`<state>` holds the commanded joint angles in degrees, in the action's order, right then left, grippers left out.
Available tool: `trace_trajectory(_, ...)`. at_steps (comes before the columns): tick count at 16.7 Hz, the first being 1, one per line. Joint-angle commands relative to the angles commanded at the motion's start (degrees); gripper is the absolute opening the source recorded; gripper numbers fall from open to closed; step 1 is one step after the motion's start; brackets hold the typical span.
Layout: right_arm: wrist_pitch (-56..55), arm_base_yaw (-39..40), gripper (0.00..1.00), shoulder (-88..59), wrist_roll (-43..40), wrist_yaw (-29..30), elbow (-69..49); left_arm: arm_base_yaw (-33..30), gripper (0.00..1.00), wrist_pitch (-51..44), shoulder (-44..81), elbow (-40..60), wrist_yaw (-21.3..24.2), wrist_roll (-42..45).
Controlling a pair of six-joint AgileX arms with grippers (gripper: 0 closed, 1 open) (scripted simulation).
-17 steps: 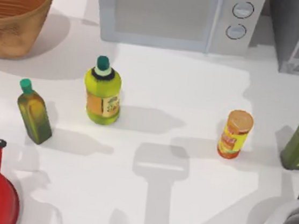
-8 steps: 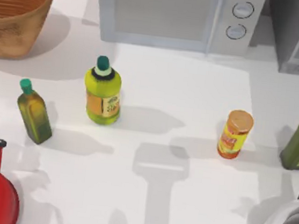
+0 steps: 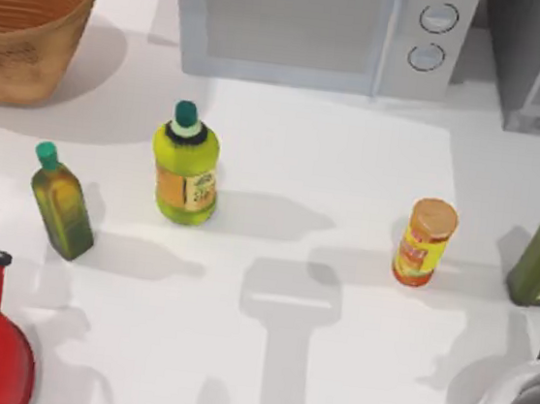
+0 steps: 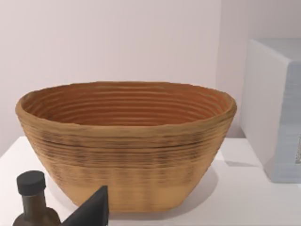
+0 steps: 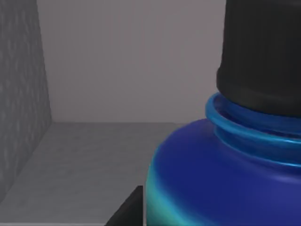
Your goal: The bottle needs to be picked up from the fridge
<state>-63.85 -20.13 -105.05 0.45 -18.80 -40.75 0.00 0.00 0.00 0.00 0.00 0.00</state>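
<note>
The right hand [image 5: 124,212] is right beside the blue bottle [image 5: 221,174] inside the fridge [image 5: 94,155]; I cannot tell if it pinches, so squeeze gently around the middle.

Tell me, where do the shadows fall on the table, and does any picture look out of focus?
Top view: soft grey shadows stretch rightward from the yellow-green labelled bottle and the small olive bottle across the white table. Right wrist view: the round blue bottle with black cap looms close, soft-edged, inside the grey fridge.
</note>
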Motion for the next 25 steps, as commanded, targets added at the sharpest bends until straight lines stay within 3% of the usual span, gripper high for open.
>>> trace_trajectory(6, 13.79, 4.2, 0.0, 21.84, -0.58, 3.56, 8.63, 0.0, 1.0, 0.0, 0.0, 0.0, 0.0, 0.0)
trace_trajectory(18, 53.34, 16.92, 0.0, 90.4, -0.68, 15.34, 34.28, 0.0, 1.0, 0.0, 0.0, 0.0, 0.0, 0.0)
trace_trajectory(25, 63.85, 20.13, 0.0, 105.05, -0.45, 18.8, 40.75, 0.0, 1.0, 0.0, 0.0, 0.0, 0.0, 0.0)
